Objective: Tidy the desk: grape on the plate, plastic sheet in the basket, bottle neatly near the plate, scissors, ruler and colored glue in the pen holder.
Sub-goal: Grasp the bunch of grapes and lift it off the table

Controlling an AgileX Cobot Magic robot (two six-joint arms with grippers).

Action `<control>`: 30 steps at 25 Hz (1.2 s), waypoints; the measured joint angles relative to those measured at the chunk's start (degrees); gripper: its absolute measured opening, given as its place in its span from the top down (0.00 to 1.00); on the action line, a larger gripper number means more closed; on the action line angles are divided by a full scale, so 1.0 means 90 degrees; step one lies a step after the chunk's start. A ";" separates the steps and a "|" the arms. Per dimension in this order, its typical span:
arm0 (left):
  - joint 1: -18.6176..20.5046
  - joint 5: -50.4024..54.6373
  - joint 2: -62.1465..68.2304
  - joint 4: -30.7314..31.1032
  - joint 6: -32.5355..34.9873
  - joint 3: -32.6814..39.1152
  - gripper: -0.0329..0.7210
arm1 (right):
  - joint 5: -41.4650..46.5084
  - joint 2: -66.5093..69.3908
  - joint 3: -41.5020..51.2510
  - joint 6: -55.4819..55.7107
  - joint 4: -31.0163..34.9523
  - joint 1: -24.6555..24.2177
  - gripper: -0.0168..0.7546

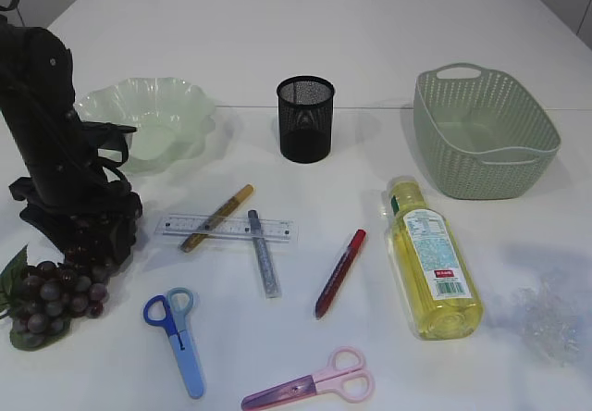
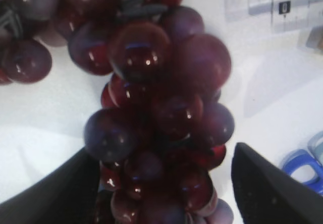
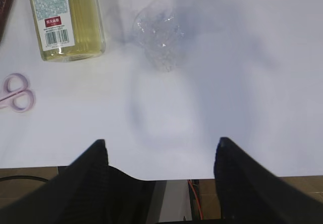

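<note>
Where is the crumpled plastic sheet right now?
In the exterior view the plastic sheet lies at the table's front right, just right of the lying bottle and in front of the basket.

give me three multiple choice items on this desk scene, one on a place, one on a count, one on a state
1. Where is the bottle?
A. inside the basket
B. lying on the table in front of the basket
C. standing on the plate

2. How many pairs of scissors are on the table?
A. one
B. two
C. three

3. How does the left pincer stand?
A. open, with the grape bunch between its fingers
B. shut above the pen holder
C. holding the ruler

Answers:
1 B, the bottle lies on its side near the basket's front.
2 B, a blue pair and a pink pair.
3 A, the left wrist view shows grapes between spread fingers.
</note>
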 joint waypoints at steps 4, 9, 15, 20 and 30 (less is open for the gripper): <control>0.0000 -0.0039 0.0039 0.0016 0.0000 0.0000 0.18 | 0.0000 0.0000 -0.0013 0.0000 0.0000 0.0000 0.31; 0.0000 -0.0104 0.0057 0.0139 0.0000 0.0000 0.21 | 0.0000 0.0000 -0.0049 0.0000 0.0000 0.0000 0.31; 0.0000 -0.0144 0.0068 0.0201 0.0000 -0.0004 0.25 | 0.0000 0.0000 -0.0184 -0.0011 0.0000 0.0000 0.31; 0.0000 -0.0215 0.0123 0.0220 0.0000 -0.0004 0.25 | 0.0000 0.0000 -0.0184 -0.0011 0.0000 0.0000 0.31; 0.0000 -0.0358 0.0245 0.0210 0.0000 -0.0004 0.22 | 0.0000 0.0000 -0.0184 -0.0011 0.0000 0.0000 0.31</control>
